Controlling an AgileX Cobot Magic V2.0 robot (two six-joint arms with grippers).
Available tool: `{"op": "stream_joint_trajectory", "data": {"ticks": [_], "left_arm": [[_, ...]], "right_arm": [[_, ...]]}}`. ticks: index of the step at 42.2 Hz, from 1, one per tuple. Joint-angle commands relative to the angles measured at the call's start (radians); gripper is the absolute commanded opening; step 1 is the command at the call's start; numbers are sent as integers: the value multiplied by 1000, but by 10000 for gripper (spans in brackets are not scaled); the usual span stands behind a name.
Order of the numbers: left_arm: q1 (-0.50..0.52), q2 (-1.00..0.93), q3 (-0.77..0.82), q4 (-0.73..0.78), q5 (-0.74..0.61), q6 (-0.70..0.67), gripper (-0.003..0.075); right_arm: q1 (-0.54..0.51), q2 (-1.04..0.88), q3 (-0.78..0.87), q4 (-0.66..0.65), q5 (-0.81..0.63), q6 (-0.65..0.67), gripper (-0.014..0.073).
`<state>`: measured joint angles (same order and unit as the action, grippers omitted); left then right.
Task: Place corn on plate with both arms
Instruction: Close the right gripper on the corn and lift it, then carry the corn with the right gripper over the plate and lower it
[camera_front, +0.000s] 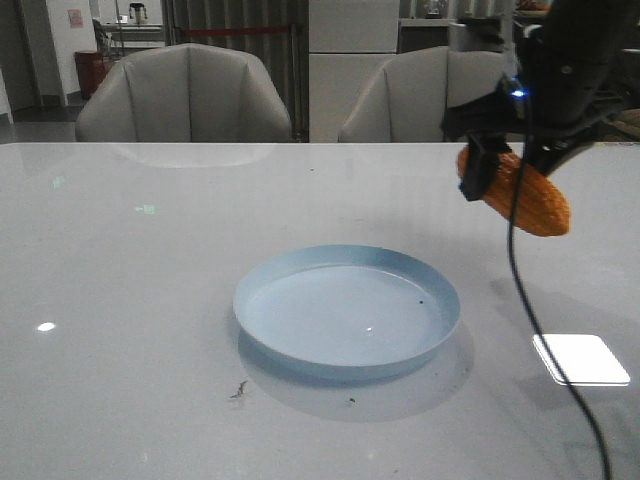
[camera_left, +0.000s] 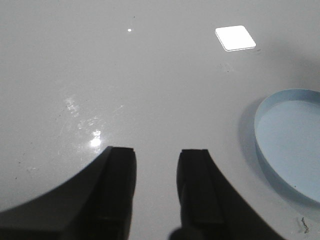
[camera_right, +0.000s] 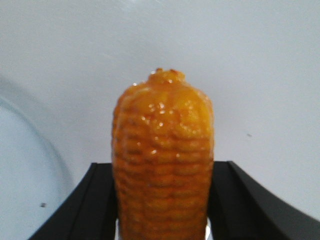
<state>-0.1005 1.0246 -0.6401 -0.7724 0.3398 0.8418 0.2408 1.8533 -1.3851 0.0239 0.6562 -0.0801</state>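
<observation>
My left gripper (camera_left: 156, 192) hangs over the bare table (camera_front: 130, 300), jaws narrowly parted on nothing. The plate (camera_front: 347, 312) sits mid-table, nothing on it. On my right, the right gripper (camera_front: 515, 160) clamps the corn (camera_front: 535, 205) in the air, beyond the plate's right rim.

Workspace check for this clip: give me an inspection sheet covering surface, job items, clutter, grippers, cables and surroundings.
Surface: glossy white table, light reflections, small dark smudges near the plate.
Job's things: round pale blue plate empty, a few dark specks; orange bumpy plastic corn cob held in the air, right of the plate, tilted.
Clutter: flat white square on the table, right of the plate.
Grippers: right gripper shut on the corn; left gripper open, empty, beside the plate.
Cables: thin black cable hanging from the right arm.
Surroundings: two grey armchairs behind the table.
</observation>
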Motion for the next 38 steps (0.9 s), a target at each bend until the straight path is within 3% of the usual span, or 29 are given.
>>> {"op": "stream_joint_trajectory", "data": {"ticks": [1, 10, 18, 38], "left_arm": [[-2, -12, -29, -19, -42, 0, 305], [-2, -12, -29, -19, -46, 0, 305], [-2, -12, -29, -19, -46, 0, 305], [-2, -12, -29, -19, -46, 0, 305]], "right_arm": [[74, -50, -47, 5, -33, -12, 312], [216, -13, -47, 6, -38, -12, 316], [306, 52, -47, 7, -55, -12, 402], [336, 125, -86, 27, -47, -9, 533]]}}
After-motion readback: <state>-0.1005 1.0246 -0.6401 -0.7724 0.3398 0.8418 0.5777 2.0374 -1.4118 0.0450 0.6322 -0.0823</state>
